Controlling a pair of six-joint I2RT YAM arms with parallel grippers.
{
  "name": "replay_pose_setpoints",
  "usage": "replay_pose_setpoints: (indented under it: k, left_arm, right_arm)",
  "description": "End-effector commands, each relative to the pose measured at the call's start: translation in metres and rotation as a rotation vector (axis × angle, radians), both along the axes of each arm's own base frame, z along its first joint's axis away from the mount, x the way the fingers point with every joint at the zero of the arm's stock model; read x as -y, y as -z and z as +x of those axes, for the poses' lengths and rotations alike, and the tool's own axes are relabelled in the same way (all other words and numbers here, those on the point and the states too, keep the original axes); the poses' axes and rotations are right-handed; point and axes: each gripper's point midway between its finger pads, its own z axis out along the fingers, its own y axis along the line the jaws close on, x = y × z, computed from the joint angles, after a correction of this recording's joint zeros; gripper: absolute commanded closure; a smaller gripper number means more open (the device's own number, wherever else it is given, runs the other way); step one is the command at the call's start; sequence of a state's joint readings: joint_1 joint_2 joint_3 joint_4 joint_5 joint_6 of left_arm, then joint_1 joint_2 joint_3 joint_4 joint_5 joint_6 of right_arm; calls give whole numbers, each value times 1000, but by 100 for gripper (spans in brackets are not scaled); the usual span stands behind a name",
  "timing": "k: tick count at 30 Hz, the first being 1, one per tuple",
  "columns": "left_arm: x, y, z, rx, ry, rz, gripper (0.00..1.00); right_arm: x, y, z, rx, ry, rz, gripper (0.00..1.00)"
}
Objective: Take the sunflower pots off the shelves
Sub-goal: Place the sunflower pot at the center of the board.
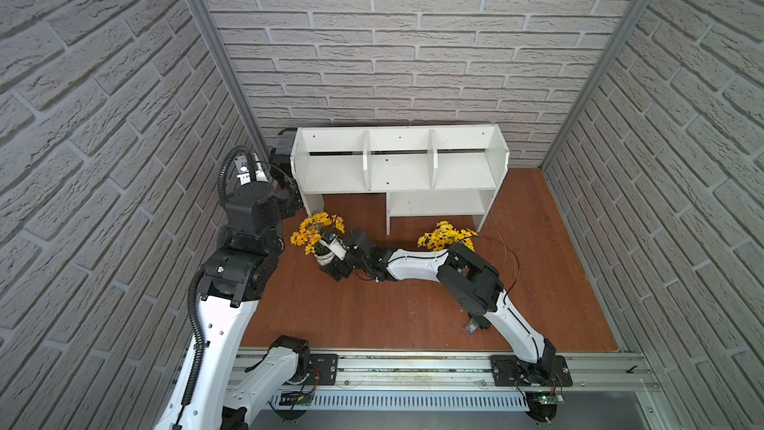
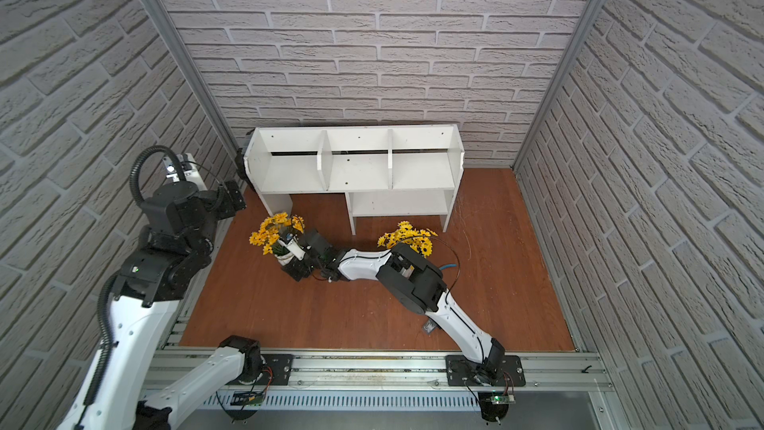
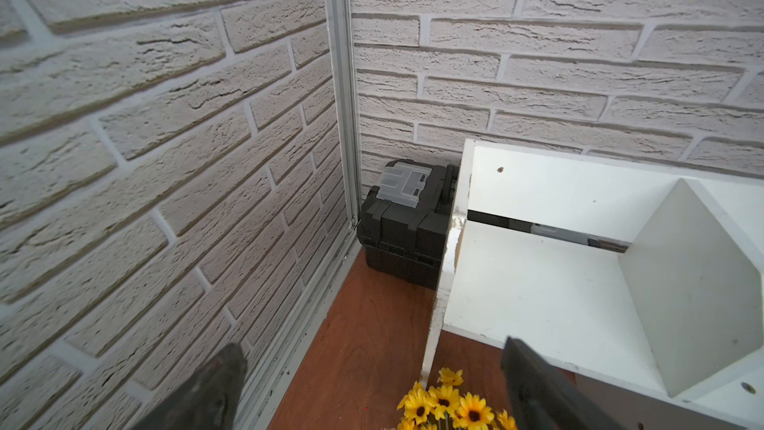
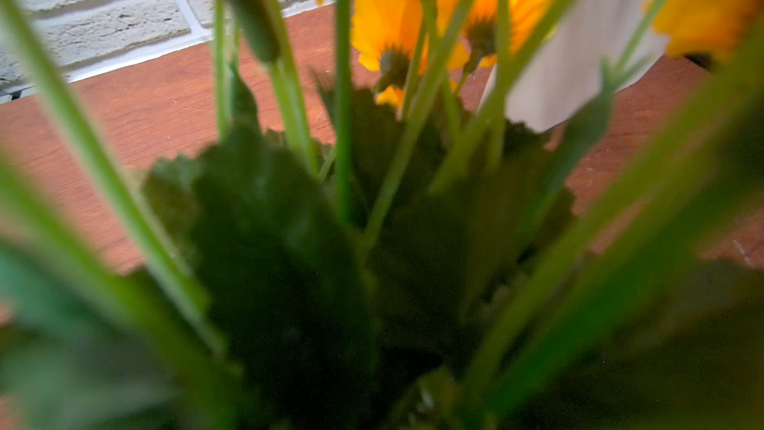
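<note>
**Obscured items.** Sunflower pot B shows only its yellow heads in both top views. The right arm's elbow covers the ceramic body, so its attitude cannot be told. The right gripper sits at the base of sunflower pot A, buried among leaves and its own housing — whether its jaws are spread or clamped on the pot cannot be told. The right wrist view does not settle this. It is filled with blurred green stems, dark leaves and the backs of flower heads, with a white panel behind.

**Location.** Both pots are on the wooden floor, apart from the shelves. Pot A is at 7 o'clock from the shelf centre, near the end leg panel. Pot B is at 5 o'clock, in front of the lower shelf.

**Axis.** Pot A's long axis, from ribbed body to flower heads, runs toward 11 o'clock in the top views. True tilt cannot be judged.

**Left gripper**. The jaws are spread wide and unloaded. The gripper is raised near the 9 o'clock end of the shelves and faces the corner with the black box. Only the finger ends show — the frame edge cuts off the rest.
</note>
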State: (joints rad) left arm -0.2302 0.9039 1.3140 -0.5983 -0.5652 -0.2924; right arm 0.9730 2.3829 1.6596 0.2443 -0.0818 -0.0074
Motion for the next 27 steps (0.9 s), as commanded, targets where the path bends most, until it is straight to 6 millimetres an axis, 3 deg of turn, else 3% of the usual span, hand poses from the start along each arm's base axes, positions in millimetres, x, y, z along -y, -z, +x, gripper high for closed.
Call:
replay_pose_setpoints:
  k: [1,9,17,21,27]
  left_arm:
    - [-1,-4,0,34,-4,-22,2]
    - [-1,-1,-1,39,-8,-25,2]
    - [-3,-1,-4,43,-10,-23,2]
    - [-3,-1,-7,47,-9,-22,2]
    - [-4,1,-9,49,-7,-24,2]
  right_arm:
    - [-10,-20,-4,53,-4,81,61]
    - [3,10,-30,10,-3,21,43]
    - [14,12,-51,8,6,-7,31]
    - [21,19,-60,-14,9,-28,1]
    - [26,24,-60,-12,31,-57,0]
